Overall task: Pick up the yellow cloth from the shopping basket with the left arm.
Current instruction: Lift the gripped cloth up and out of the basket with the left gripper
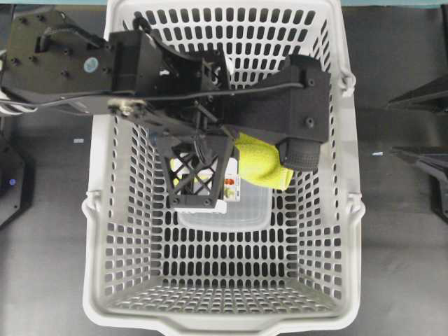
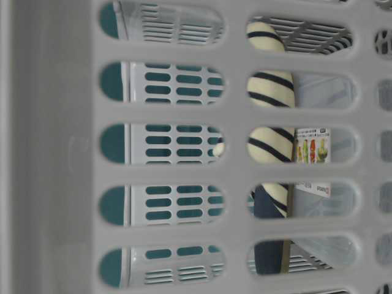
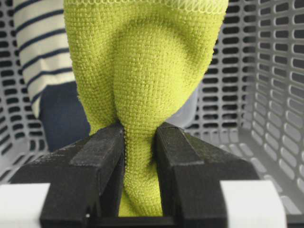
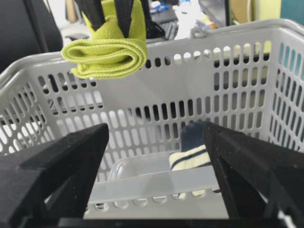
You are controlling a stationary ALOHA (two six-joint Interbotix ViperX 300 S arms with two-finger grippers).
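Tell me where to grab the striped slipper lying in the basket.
Come from above: the walls of the shopping basket close off every side. Pinch the striped slipper at its navy opening, probably a thin edge the jaws can close on, rather than the rounded striped toe beside the clear container.

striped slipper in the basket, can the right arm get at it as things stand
Probably yes. The right gripper is open and empty, the striped slipper lies exposed on the basket floor, and the left gripper holds the yellow cloth well above it.
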